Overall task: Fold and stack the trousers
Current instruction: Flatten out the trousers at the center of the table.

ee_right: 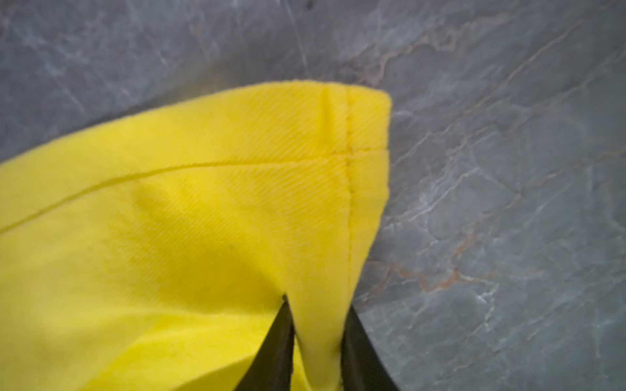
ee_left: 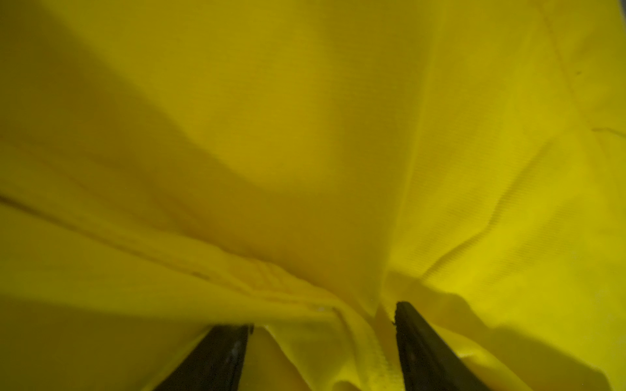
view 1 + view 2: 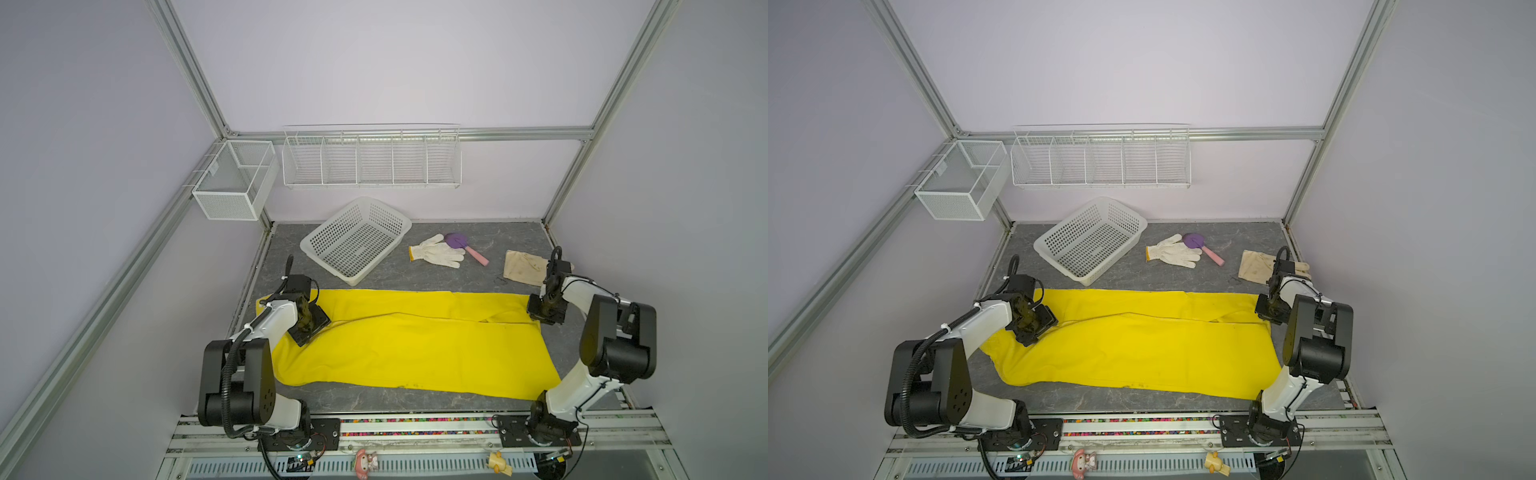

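Right end effector (image 1: 317, 303) pinches trousers (image 1: 169, 220) hem — left end effector (image 2: 324, 315) (half-buried) agape

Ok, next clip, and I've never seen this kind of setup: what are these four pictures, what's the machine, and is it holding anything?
The machine is two robot arms mounted at the front edge of a grey table, each ending in a two-finger gripper. The two wide pictures come from one camera head overhead and show nearly the same view. The two close-ups come from cameras on the arms' wrists, looking along the fingers.

Yellow trousers lie spread across the table. Behind them are an empty white basket, a white glove, a purple scoop with a pink handle and a cream glove.

The right gripper pinches a fold of cloth by a leg's hem. The left gripper is open at the opposite end, with cloth bunched between its fingers but not clamped.
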`<state>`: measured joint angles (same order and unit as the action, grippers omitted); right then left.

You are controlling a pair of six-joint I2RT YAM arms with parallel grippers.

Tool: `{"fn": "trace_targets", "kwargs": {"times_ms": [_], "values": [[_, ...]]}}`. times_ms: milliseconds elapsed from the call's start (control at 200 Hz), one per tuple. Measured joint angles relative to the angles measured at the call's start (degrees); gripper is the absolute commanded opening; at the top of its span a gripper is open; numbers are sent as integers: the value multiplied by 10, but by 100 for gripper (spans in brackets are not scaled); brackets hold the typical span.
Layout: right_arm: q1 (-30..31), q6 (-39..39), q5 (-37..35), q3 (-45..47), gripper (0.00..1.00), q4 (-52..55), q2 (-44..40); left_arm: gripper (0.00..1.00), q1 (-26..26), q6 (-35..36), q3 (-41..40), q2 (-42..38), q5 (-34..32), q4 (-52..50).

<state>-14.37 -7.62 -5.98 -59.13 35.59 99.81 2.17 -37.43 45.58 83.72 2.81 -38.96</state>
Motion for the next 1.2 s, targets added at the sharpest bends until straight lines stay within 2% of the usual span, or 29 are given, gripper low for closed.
{"fn": "trace_targets", "kwargs": {"times_ms": [85, 380, 530, 695, 820, 970, 1084, 1199], "values": [[-9, 17, -1, -12, 12, -2, 10, 69, 0, 4, 0, 6, -5, -2], [-13, 113, -50, -97, 14, 21, 45, 69, 1, 15, 0, 12, -31, -21], [-10, 161, -86, -146, 22, 23, 45, 69, 2, 18, 0, 19, -38, -24], [-10, 189, -112, -149, 41, 18, 45, 69, 1, 21, 0, 20, -52, -36], [-10, 178, -104, -140, 46, 21, 35, 70, 1, 22, 9, 7, -56, -60], [-3, 134, -49, -104, 49, 27, -23, 72, 0, 24, 43, -19, -83, -111], [24, 83, 13, -69, 50, 18, -69, 72, -12, 33, 70, -32, -99, -132], [58, 47, 56, -43, 50, 14, -69, 72, -39, 41, 76, -36, -105, -144]]}}
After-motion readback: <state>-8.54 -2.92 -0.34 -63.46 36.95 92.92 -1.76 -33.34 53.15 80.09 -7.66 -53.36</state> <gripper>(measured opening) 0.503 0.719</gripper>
